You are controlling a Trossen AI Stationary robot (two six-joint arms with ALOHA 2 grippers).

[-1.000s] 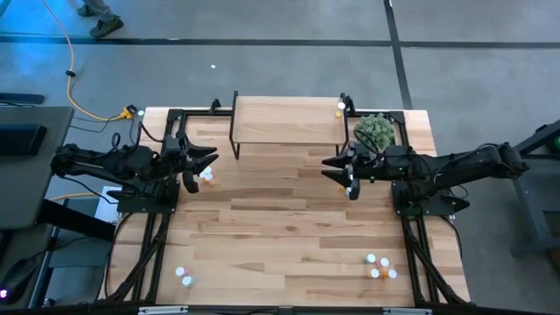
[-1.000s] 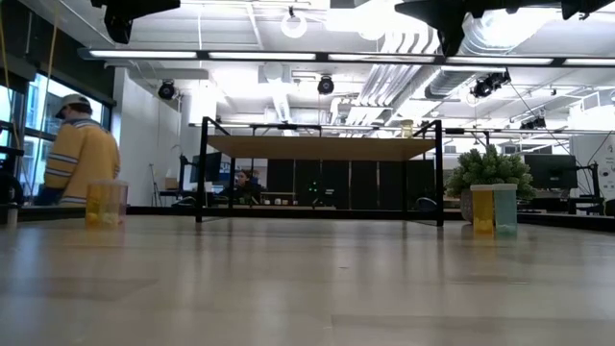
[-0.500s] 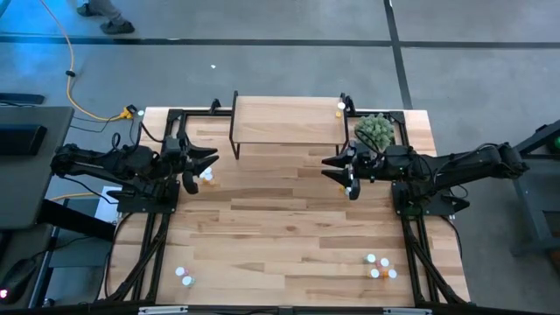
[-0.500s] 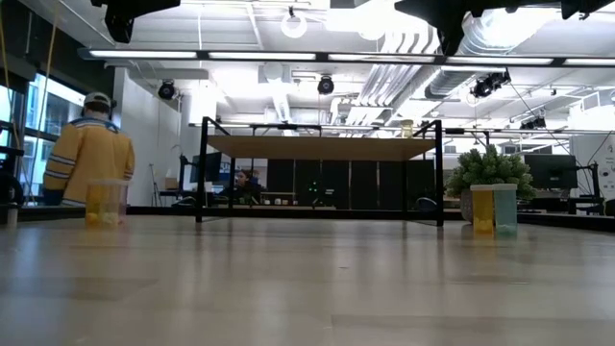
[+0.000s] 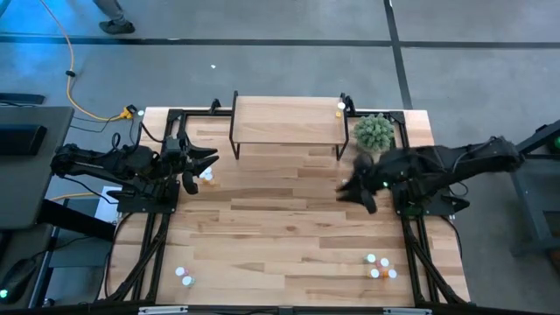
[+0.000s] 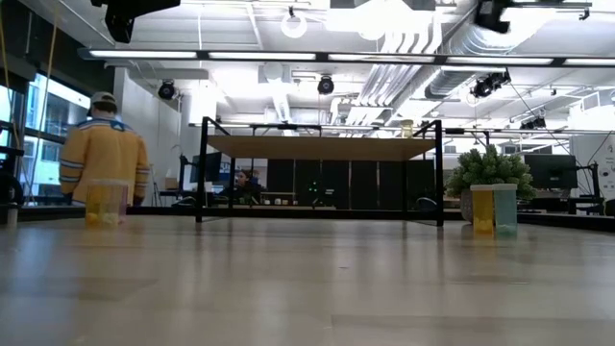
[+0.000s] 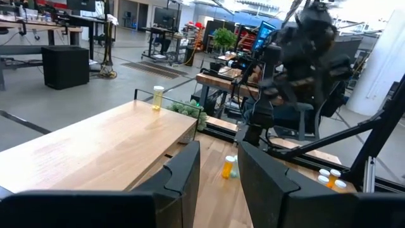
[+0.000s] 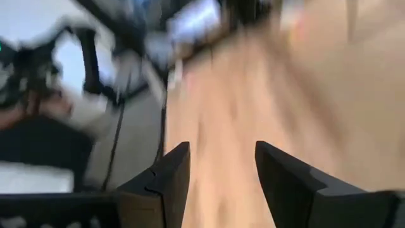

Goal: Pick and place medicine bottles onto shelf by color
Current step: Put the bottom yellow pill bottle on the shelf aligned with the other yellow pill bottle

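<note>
High view: shelf (image 5: 287, 119) sits at the far edge of the table (image 5: 289, 236), centred, long axis running left-right across the table. One yellowish bottle (image 5: 340, 108) stands upright on its right end, near the corner. The plant (image 5: 374, 131) is just beside the shelf's right legs.

Left gripper (image 5: 210, 158) hangs near the shelf's left legs, pointing toward the table's middle; two bottles (image 5: 206, 177) sit on the table just beside it. Right gripper (image 5: 352, 192) is over the table in front of the shelf's right end, two bottles below it.

More bottles at the near edge: a pair near the left corner (image 5: 183, 276), a cluster of about four near the right (image 5: 380, 267), orange and white among them.

Left wrist view adds what the overhead cannot: fingers (image 7: 187, 171) apart, nothing between them, and the shelf bottle (image 7: 157, 97) clearly upright with its white cap on top. It also shows two bottles (image 7: 229, 167) on the table beyond the shelf, and the near-edge cluster (image 7: 330, 178) farther off.

Right wrist view is motion-blurred; only the fingers (image 8: 171, 175) read, spread apart and empty over wood.

Low view shows the shelf (image 6: 322, 146) side-on with its thin black legs, bottles (image 6: 492, 209) standing at right by the plant (image 6: 490, 171), another pair at left (image 6: 105, 202), and a person in a yellow jacket (image 6: 103, 159) in the room behind.
</note>
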